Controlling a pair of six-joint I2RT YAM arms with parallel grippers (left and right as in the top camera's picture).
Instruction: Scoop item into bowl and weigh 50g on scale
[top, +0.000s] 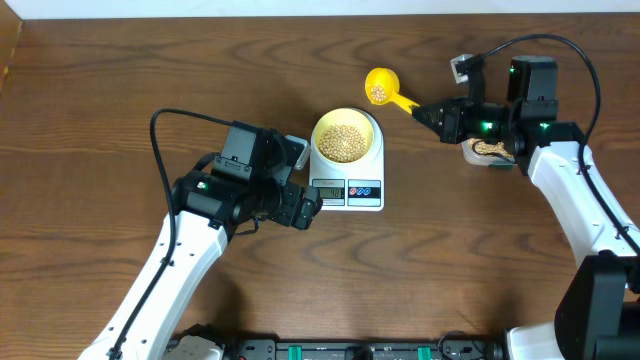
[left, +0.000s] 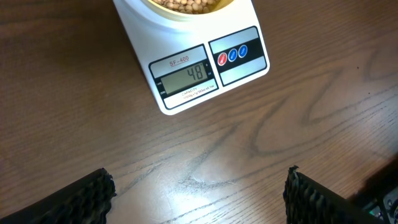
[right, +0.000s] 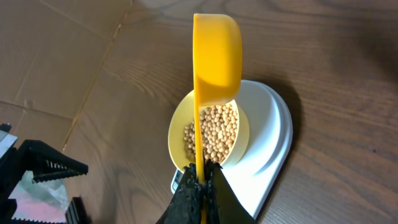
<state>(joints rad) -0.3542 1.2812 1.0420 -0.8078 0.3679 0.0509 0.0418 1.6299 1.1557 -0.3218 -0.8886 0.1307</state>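
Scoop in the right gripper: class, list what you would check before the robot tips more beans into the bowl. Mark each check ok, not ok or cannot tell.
1. Grip: the right gripper is shut on the handle of the scoop: ok.
2. Load: beans lie in the scoop: ok.
3. Seat: the bowl sits on the scale: ok.
4. Reading: the display should show 50: not ok, it shows 48.
5. Position: the scoop is above the bowl: not ok, in the overhead view it hangs beyond the rim.
6. Clearance: the left gripper is open and apart from the scale: ok.
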